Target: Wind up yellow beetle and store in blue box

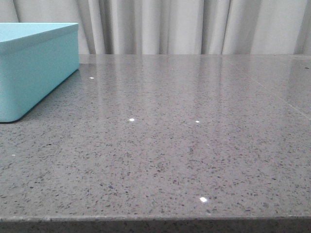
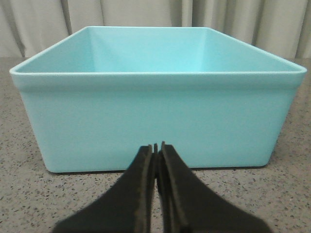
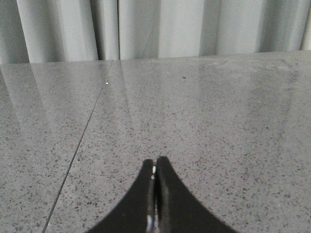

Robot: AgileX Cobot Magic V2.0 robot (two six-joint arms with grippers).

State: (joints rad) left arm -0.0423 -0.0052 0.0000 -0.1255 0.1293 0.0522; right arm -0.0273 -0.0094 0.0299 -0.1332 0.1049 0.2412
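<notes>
Both grippers pinched closed and empty; box straight ahead of the left jaws.

Your left gripper [image 2: 156,148] has its jaws pressed together on nothing, low over the table [image 1: 194,145], with the near wall of the blue box [image 2: 155,121] just beyond the tips. Your right gripper [image 3: 155,167] is likewise closed on nothing, with bare table ahead of it. I cannot find the beetle on the table, and the box floor is hidden behind the near wall, so it may already lie inside or be off camera. That fits either the toy stored or still to be fetched; check the box floor before you commit.
</notes>
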